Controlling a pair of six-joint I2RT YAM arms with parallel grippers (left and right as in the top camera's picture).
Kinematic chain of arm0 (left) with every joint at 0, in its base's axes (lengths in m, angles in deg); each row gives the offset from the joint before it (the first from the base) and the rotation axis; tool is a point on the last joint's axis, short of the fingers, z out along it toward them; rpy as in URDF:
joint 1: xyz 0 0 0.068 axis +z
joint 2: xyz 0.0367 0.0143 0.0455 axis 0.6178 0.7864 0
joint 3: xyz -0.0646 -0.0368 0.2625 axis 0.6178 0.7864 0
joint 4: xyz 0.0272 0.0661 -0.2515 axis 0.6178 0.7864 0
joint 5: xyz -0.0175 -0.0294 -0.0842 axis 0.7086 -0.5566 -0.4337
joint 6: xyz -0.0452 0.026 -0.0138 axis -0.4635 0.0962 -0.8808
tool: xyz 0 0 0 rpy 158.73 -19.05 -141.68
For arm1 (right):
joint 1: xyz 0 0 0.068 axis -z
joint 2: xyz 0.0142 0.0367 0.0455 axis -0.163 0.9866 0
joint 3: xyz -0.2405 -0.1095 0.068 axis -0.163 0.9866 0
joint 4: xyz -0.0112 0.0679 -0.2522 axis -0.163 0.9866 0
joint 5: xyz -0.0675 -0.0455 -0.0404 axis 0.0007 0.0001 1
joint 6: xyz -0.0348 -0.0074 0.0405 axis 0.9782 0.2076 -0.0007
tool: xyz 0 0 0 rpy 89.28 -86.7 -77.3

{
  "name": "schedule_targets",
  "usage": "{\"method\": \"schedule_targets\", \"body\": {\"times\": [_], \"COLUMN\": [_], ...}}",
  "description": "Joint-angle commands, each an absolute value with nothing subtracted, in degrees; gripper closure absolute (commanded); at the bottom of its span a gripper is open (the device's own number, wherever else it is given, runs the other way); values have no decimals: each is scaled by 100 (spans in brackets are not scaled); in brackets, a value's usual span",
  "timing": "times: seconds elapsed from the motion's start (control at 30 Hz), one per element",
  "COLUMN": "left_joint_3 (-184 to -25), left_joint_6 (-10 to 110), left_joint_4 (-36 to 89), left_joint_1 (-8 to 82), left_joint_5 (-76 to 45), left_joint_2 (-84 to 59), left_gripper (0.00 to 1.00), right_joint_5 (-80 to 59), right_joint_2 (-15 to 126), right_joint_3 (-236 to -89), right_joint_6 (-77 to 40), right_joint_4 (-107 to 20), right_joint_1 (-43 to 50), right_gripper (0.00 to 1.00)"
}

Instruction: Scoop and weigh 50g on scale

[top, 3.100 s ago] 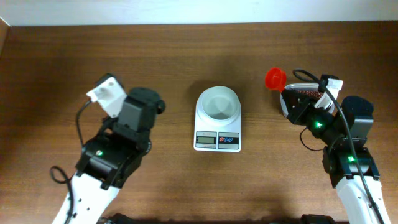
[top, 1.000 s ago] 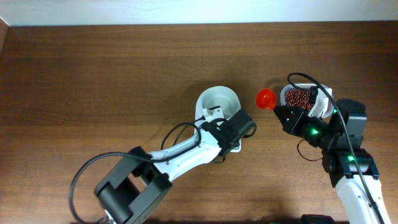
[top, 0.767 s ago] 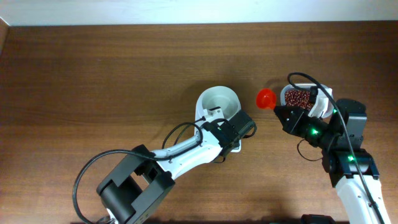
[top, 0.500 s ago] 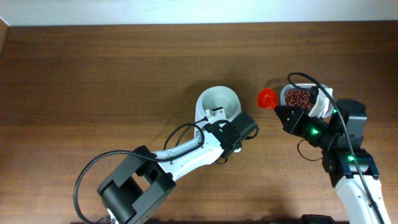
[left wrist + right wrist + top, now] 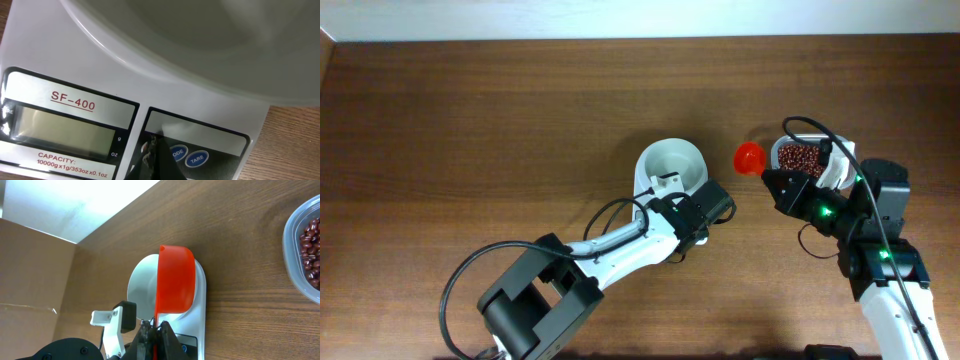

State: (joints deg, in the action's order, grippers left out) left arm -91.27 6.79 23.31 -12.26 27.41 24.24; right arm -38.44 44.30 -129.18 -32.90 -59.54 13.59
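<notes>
Left arm (image 5: pixel 620 240) stretches in from the lower left, its black head parked right over the front panel of the scale (image 5: pixel 642 188); the white bowl (image 5: pixel 672 162) behind it sits in plain sight. Over on the right, the right fingers (image 5: pixel 769 177) are pinched on a red scoop (image 5: pixel 750 157), its cup just beside the tub (image 5: pixel 802 153) of red beans. Brown wooden surface (image 5: pixel 470 120) all round.

The scale (image 5: pixel 644 187) stands near the middle of the table (image 5: pixel 470 100), with its bowl (image 5: pixel 671 165) on the half toward the far edge. The left claw (image 5: pixel 154 152) is at its near-edge panel, just beside the buttons (image 5: pixel 192 156). Toward the right edge lies a tub (image 5: pixel 289 235) with beans (image 5: pixel 312 250) in it. The scoop (image 5: pixel 750 158), pinched in the right claw (image 5: pixel 152 330), hangs between bowl and tub.
</notes>
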Motion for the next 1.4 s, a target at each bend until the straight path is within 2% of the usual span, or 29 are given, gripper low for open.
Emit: {"method": "schedule_targets", "body": {"times": [0.0,0.47,0.87,0.97,1.03,1.07,1.1,1.13,1.17,1.2,1.27,1.37], "left_joint_3": [-9183,-9186,-9223,-9330,-9503,-9597,-9719,-9789,-9822,-9822,-9822,-9822], "left_joint_6": [690,661,683,1385,2333,2803,3452,3911,4287,4589,5046,4954], "left_joint_4": [2340,2397,3763,4076,4331,4471,4655,4795,4893,4919,4959,5514], "left_joint_1": [-1248,-1075,-1080,-1036,-948,-889,-809,-750,-695,-638,-592,-592], "left_joint_5": [2785,2481,2326,2332,2350,2350,2350,2352,2354,2391,2590,2649], "left_joint_2": [2612,2771,1731,1178,621,341,-46,-337,-619,-960,-1535,-2227], "left_gripper": [100,100,100,100,100,94,76,47,33,1,1,1], "right_joint_5": [-3791,-3791,-3796,-3796,-3796,-3796,-3796,-3796,-3796,-3796,-3796,-3793], "right_joint_2": [4432,4432,4432,4432,4432,4432,4432,4432,4432,4432,4432,4432], "right_joint_3": [-12940,-12940,-12940,-12940,-12940,-12940,-12940,-12940,-12940,-12940,-12940,-12940], "right_joint_6": [-3224,-3205,-3207,-3207,-3207,-3207,-3209,-3207,-3209,-3207,-3207,-3207], "right_joint_4": [-5954,-5952,-5930,-5869,-5839,-5834,-5832,-5825,-5819,-5806,-5795,-5795], "right_joint_1": [1396,1396,1396,1396,1396,1396,1396,1396,1396,1396,1396,1396], "right_gripper": [96,96,96,96,96,96,96,96,96,96,96,96]}}
